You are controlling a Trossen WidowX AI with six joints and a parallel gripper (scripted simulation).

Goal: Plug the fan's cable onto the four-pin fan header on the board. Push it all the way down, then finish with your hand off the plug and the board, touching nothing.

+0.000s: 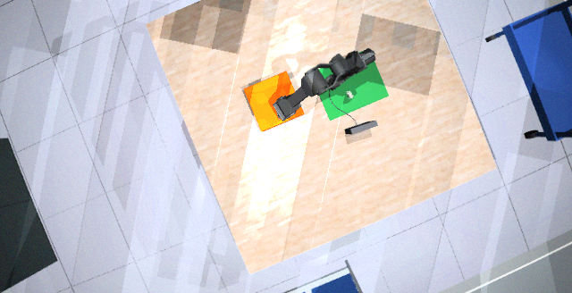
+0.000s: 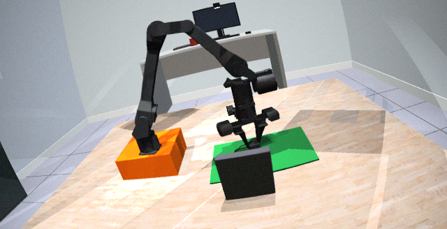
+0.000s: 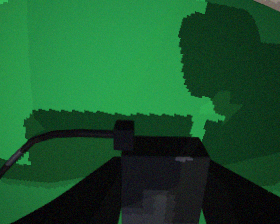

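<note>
My gripper (image 2: 253,144) (image 3: 160,168) is shut on the dark, boxy plug (image 3: 161,187), one finger against each side. In the wrist view the thin black cable (image 3: 66,133) leaves a small block at the plug's far left corner and curves left. The plug is low over or on the green board (image 1: 375,88) (image 2: 297,156) (image 3: 91,60); whether it touches cannot be told. A small pale part (image 1: 349,95), possibly the header, shows on the board in the top view. No header shows in the wrist view. The dark square fan (image 1: 364,127) (image 2: 246,174) stands upright beside the board.
The arm's base stands on an orange block (image 1: 261,112) (image 2: 150,167) to the left of the board. In the exterior view the fan stands in front of the gripper and board. The wooden surface (image 1: 380,172) (image 2: 332,190) lies under everything. A desk with a monitor (image 2: 218,17) is behind.
</note>
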